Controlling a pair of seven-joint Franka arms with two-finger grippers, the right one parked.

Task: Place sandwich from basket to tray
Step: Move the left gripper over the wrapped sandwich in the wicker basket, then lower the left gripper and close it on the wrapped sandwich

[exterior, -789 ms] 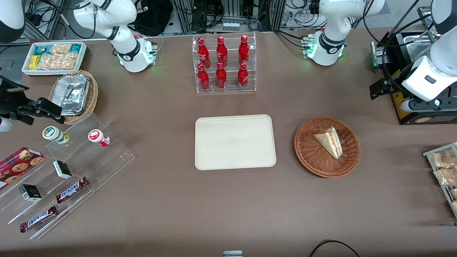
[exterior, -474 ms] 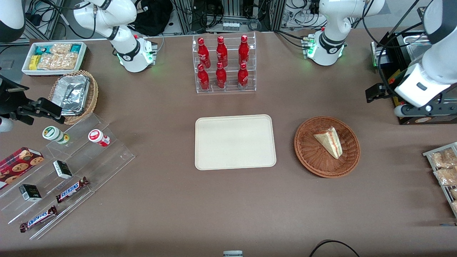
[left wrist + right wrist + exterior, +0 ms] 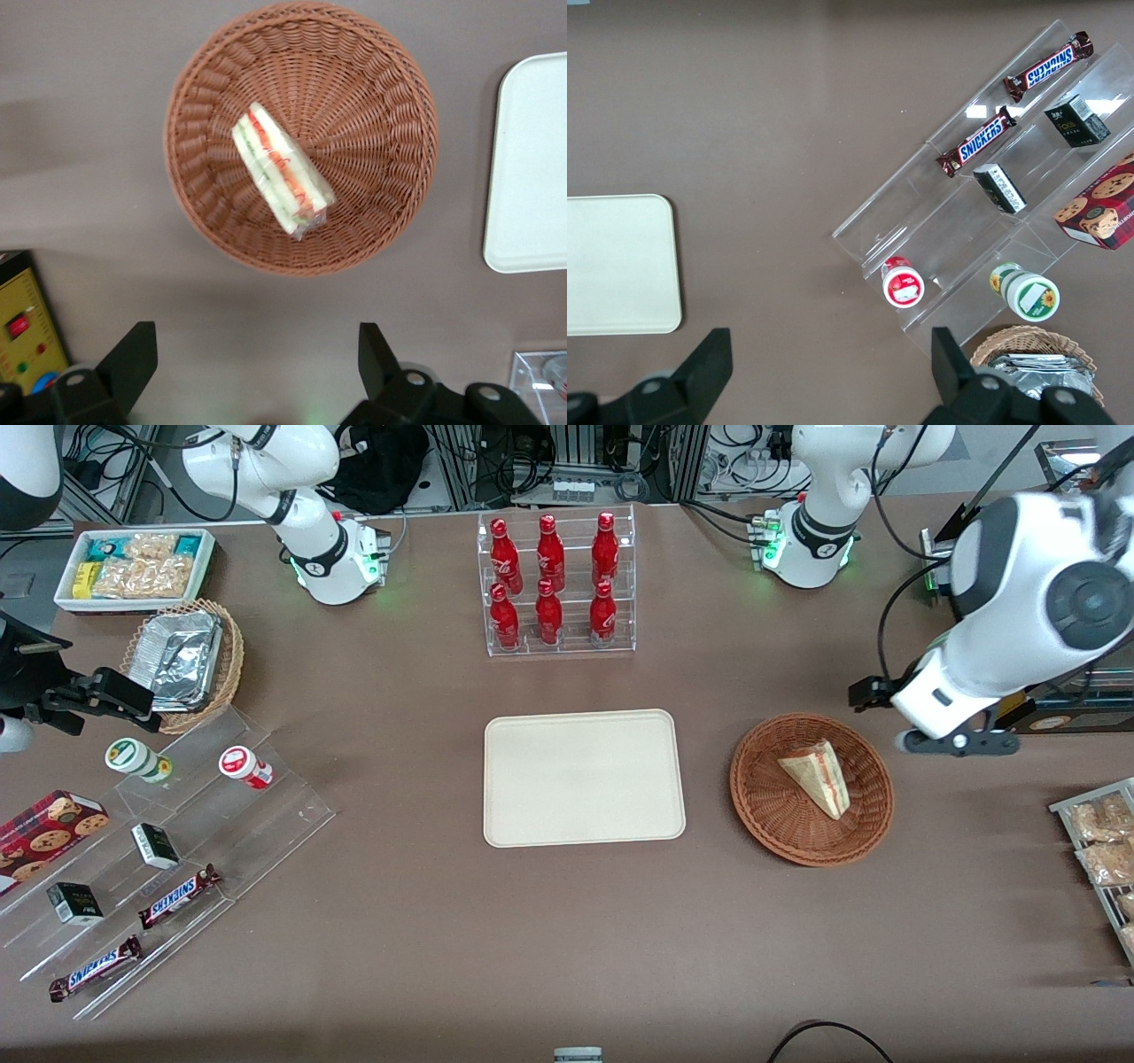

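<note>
None of the transfer is done yet, as far as the frames show: the sandwich (image 3: 819,777) lies in the basket (image 3: 764,797) at right of centre in the front view, and the tray (image 3: 584,777) at the middle of that frame is bare. Reaching down, gripping, lifting, carrying across and setting down all remain.

One small triangular wedge, the sandwich (image 3: 281,168) has pale bread faces and a cut edge striped red, orange and green; a glossy clear wrap seems to cover it, bunching at one corner. It rests tilted against the sloping inner weave, near the basket's middle.

Round and shallow, the basket (image 3: 381,204) is reddish-brown wicker with ribs radiating from its centre and a braided rim. Just beside it, apart from it, the tray (image 3: 532,168) is a flat cream rectangle, matte, with rounded corners and a low rim.

Hanging above the bench (image 3: 425,939) close to the basket's upper-right rim in the front view, the gripper (image 3: 257,372) has its dark fingers (image 3: 133,359) spread wide, holding nothing. The bench is a dull brown, smooth sheet.
</note>
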